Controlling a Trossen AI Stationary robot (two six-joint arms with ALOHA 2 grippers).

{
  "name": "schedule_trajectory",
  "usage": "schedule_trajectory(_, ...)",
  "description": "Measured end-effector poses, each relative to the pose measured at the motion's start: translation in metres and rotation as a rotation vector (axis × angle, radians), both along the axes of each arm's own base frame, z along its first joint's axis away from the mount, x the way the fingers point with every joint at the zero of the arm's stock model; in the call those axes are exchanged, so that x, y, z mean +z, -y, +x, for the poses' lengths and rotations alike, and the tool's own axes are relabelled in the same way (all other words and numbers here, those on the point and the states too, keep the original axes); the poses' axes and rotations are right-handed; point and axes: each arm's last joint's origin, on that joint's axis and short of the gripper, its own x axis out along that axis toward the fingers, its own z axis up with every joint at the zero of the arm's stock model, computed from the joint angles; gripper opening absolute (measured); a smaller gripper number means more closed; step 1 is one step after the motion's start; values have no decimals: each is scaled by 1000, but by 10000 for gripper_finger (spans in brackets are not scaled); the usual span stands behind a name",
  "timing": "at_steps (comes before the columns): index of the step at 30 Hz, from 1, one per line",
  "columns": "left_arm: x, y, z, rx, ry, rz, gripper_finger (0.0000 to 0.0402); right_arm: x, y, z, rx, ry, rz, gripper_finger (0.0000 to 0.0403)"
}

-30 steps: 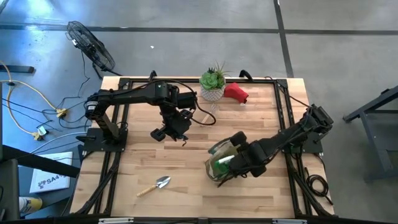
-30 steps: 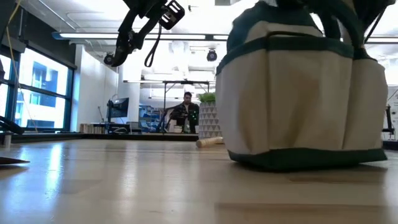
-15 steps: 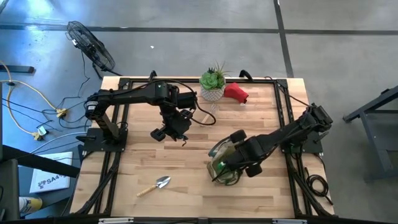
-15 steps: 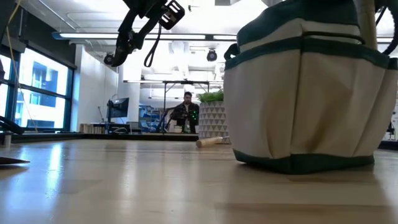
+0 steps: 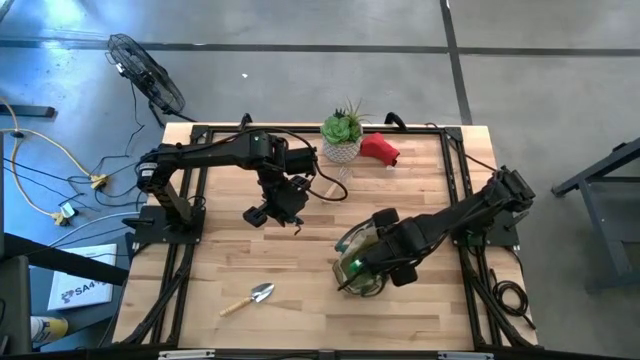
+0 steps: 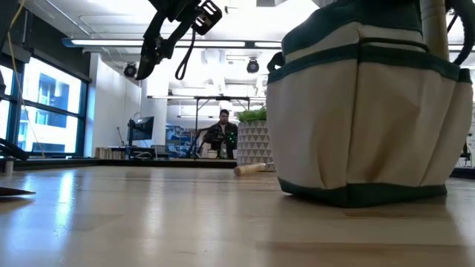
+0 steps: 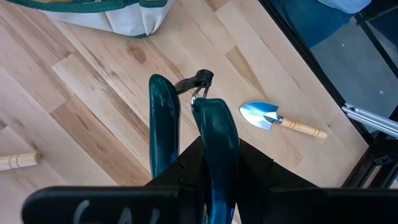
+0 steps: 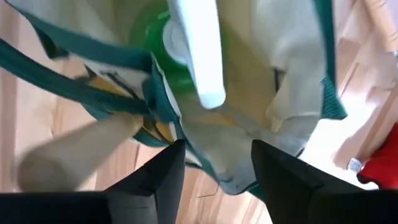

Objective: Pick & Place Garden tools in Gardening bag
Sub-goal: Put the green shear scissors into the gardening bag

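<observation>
R gripper over gardening bag at table's front right, fingers apart, nothing held; green spray bottle sits inside. L gripper clamped on dark-handled pruners, mid-table, raised. Pruners likely stiff, slick-handled; grip handles. Bag soft, shifts easily.

One gardening bag, one loose trowel, one potted plant, one red item.

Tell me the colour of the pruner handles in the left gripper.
Dark teal-green, seen best in the left wrist view: pruner handles.
</observation>
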Motion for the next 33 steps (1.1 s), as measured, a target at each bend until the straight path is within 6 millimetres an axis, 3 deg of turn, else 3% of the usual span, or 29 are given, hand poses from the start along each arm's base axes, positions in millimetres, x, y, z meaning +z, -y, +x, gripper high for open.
schedule_trajectory(9, 0, 0, 0, -1, 2, -5, 54, 28, -7, 4, 4, 97, 50, 179)
schedule_trajectory(14, 6, 5, 8, -49, 111, -196, 54, 49, -12, 6, -42, 178, 93, 177)
schedule_trajectory(18, 9, 19, 15, -68, 163, -236, 54, 66, -24, 2, -78, 261, 116, 177)
schedule_trajectory(27, 23, 59, 32, -167, 342, -371, 54, 81, -56, -26, -75, 398, 34, 176)
schedule_trajectory(33, 33, 76, 32, -382, 471, -509, 54, 81, -81, -49, -39, 403, 37, 176)
